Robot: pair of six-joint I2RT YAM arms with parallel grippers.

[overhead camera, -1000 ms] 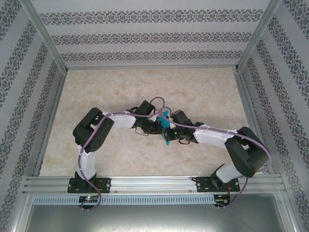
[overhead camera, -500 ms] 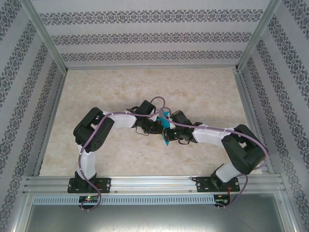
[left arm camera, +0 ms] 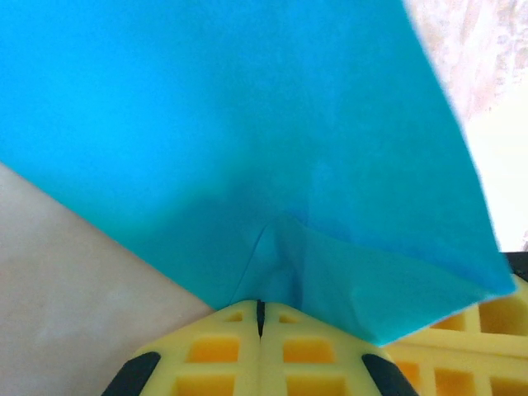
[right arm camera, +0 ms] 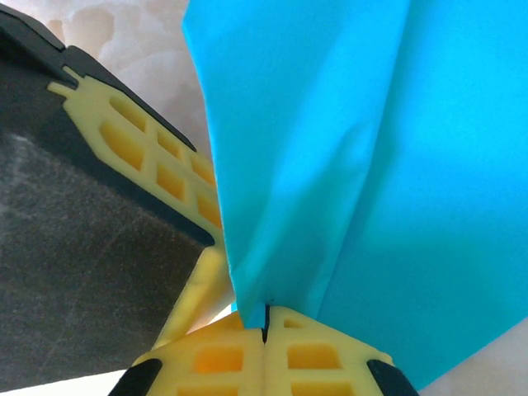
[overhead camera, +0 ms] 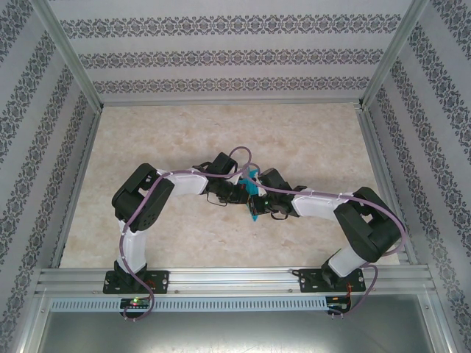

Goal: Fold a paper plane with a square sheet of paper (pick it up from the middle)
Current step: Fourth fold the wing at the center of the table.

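Note:
The teal-blue sheet of paper [overhead camera: 253, 194] hangs folded and creased above the middle of the table, pinched between both arms. My left gripper [overhead camera: 243, 193] is shut on it from the left. In the left wrist view its yellow fingers meet at the paper's [left arm camera: 247, 124] lower fold [left arm camera: 260, 307]. My right gripper [overhead camera: 263, 198] is shut on it from the right, and its closed tips [right arm camera: 265, 313] clamp a corner of the paper [right arm camera: 371, 165]. The two grippers nearly touch. I cannot tell whether the sheet has a paper plane's shape.
The marbled table [overhead camera: 221, 132] is boxed in by patterned walls and aluminium posts [overhead camera: 70, 62]. The left gripper's fingers [right arm camera: 157, 165] crowd the left of the right wrist view. The right gripper's fingers [left arm camera: 487, 330] sit at the lower right of the left wrist view.
The right arm's elbow has swung left toward the middle. The paper between the grippers looks narrower from above. Both grippers have stayed shut on it.

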